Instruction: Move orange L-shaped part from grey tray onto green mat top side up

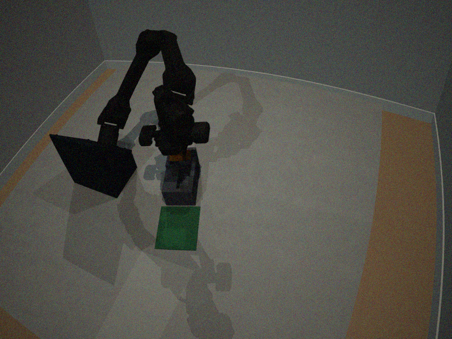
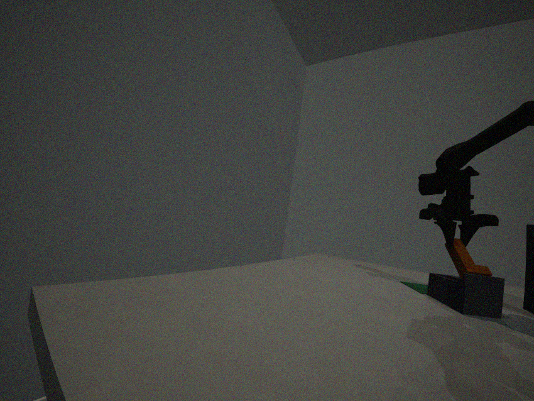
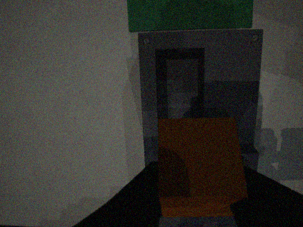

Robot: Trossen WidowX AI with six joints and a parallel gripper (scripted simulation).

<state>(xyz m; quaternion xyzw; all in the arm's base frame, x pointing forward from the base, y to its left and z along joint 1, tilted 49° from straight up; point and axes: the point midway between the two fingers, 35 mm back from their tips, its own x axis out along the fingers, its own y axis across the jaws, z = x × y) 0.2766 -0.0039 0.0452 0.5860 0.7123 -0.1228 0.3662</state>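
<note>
My gripper (image 2: 457, 242) is shut on the upper end of the orange part and holds it over the grey tray. The orange part (image 1: 175, 158) (image 2: 463, 259) (image 3: 201, 157) is steeply tilted, its L-shaped end lowest, at about the height of the tray's top in the exterior view; whether it touches the tray I cannot tell. The grey tray (image 1: 180, 197) (image 2: 482, 297) (image 3: 232, 57) shows part of its dark, empty pocket in the wrist view. The green mat (image 1: 177, 229) (image 2: 416, 286) (image 3: 191, 14) lies flat beside the tray. The fingertips are mostly hidden in the top view.
A large black slanted panel (image 1: 96, 166) stands at the arm's base, left of the tray in the top view. Orange strips (image 1: 405, 219) run along the pale table's sides. Shadows of the arm fall across the table and the tray.
</note>
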